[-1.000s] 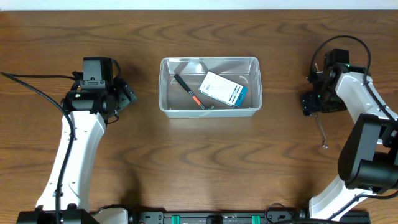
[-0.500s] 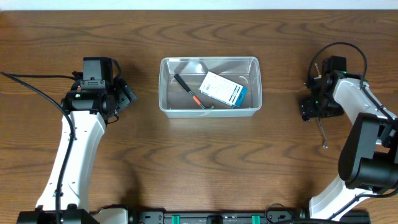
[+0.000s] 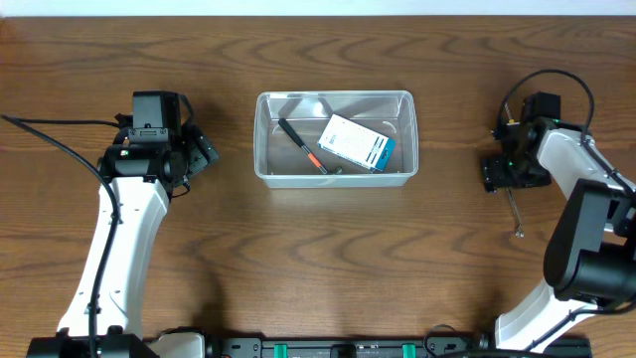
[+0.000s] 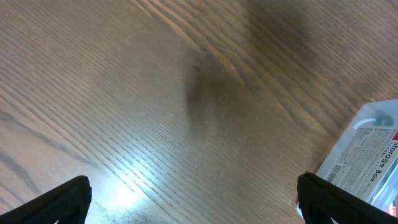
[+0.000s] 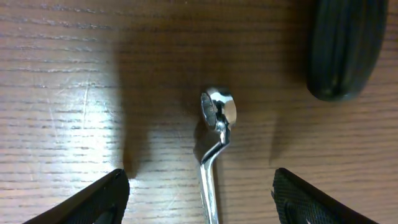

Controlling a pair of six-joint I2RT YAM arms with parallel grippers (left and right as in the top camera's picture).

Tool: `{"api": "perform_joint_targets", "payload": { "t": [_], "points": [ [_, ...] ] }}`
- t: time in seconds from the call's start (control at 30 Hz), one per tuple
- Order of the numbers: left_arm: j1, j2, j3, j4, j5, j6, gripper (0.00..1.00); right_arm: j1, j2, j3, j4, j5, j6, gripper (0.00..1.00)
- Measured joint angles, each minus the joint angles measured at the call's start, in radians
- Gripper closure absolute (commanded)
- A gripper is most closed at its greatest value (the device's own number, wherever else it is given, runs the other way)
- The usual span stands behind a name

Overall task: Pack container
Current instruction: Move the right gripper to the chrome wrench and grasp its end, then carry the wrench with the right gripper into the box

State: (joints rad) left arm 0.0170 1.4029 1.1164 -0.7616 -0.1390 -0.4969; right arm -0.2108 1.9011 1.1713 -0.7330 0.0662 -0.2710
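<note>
Straddling the ring end of a chrome wrench, the right gripper has its fingers set wide apart, one on each side of the tool and neither touching it. It grips nothing. The wrench lies flat on the wooden table, its cranked neck and shaft running toward the lower edge of the right wrist view. Up and to the right of the ring sits the rounded end of a black object with lengthwise grooves, apart from the wrench; what it is I cannot tell.

From overhead, the right gripper hangs over the upper end of the wrench, whose shaft trails toward the near edge of the table.

The left gripper is spread to its widest, with its fingers at the two lower corners of the left wrist view and only bare wood grain between them. It holds nothing. A corner of the container, bearing a printed label, shows at the right edge of that view.

Overhead, the left gripper sits on the left of the table, near the container but apart from it. The container stands upright at the table's middle, well apart from the right gripper. Inside it lie a blue-and-white box on the right and a black tool with an orange band on the left, both at a slant.
</note>
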Motion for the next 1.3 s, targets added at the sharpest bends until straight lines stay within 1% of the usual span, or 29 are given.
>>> {"api": "perform_joint_targets", "payload": {
  "t": [0.13, 0.2, 0.27, 0.37, 0.53, 0.6, 0.7, 0.87, 1.1, 1.23, 1.3],
  "points": [
    [0.0, 0.0, 0.0, 0.0, 0.0, 0.0, 0.02, -0.014, 0.014, 0.002, 0.001, -0.042, -0.002, 0.26],
    [0.0, 0.0, 0.0, 0.0, 0.0, 0.0, 0.02, -0.02, 0.018, 0.004, -0.001, -0.06, -0.002, 0.3],
    [0.0, 0.0, 0.0, 0.0, 0.0, 0.0, 0.02, -0.022, 0.023, 0.007, -0.003, -0.076, -0.005, 0.4],
    [0.0, 0.0, 0.0, 0.0, 0.0, 0.0, 0.02, -0.021, 0.024, 0.01, 0.0, -0.08, -0.005, 0.58],
    [0.0, 0.0, 0.0, 0.0, 0.0, 0.0, 0.02, -0.022, 0.026, 0.011, -0.001, -0.079, -0.003, 0.62],
    [0.0, 0.0, 0.0, 0.0, 0.0, 0.0, 0.02, -0.022, 0.026, 0.012, -0.002, -0.079, -0.005, 0.68],
    [0.0, 0.0, 0.0, 0.0, 0.0, 0.0, 0.02, -0.022, 0.027, 0.013, -0.006, -0.078, -0.008, 0.82],
    [0.0, 0.0, 0.0, 0.0, 0.0, 0.0, 0.02, -0.022, 0.028, 0.014, -0.01, -0.076, -0.003, 0.98],
    [0.0, 0.0, 0.0, 0.0, 0.0, 0.0, 0.02, -0.022, 0.033, 0.027, -0.035, -0.075, 0.024, 0.99],
    [0.0, 0.0, 0.0, 0.0, 0.0, 0.0, 0.02, -0.021, 0.07, 0.096, -0.135, -0.075, 0.043, 0.99],
    [0.0, 0.0, 0.0, 0.0, 0.0, 0.0, 0.02, -0.02, 0.092, 0.163, -0.204, -0.075, 0.047, 0.99]
  ]
}}
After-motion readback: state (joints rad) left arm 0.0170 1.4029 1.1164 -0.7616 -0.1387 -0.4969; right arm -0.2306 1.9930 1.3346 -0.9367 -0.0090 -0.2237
